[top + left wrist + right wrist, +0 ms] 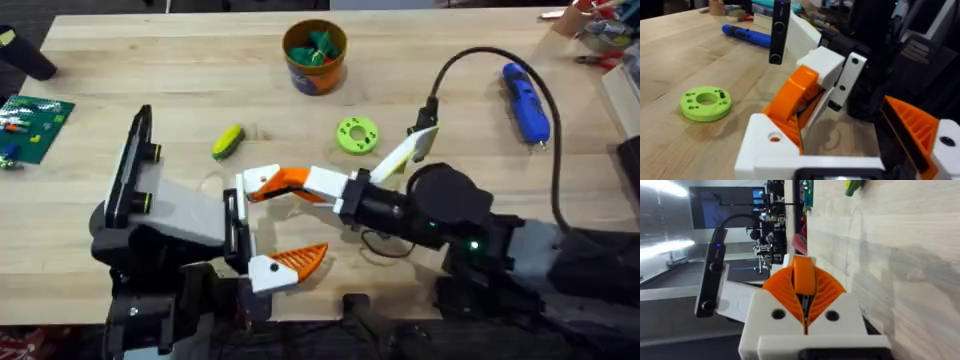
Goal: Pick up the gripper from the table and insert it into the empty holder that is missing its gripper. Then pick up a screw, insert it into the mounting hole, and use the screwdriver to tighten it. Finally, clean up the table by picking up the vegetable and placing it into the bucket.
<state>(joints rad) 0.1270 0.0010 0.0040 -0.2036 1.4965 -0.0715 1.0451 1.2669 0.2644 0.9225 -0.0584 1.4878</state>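
The loose gripper (262, 182), a white block with an orange wedge (794, 96), is held at the far end of the holder (233, 232), the black crossbar of the grey-white left arm. My right gripper (300, 186) is shut on the wedge (804, 278). The left gripper (300, 220) stands open, its matching orange ribbed finger (912, 127) at the crossbar's near end. The yellow-green vegetable (228, 141) lies left of centre. At the back stands the bucket (315, 72). Far right lies the blue screwdriver (525, 100).
A lime-green flat ring (357, 135) lies just beyond the right gripper. Green items fill the bucket. A green circuit board (32, 120) sits at the left edge, and a black cable (470, 60) arcs over the right side. Clutter lies at the back right corner.
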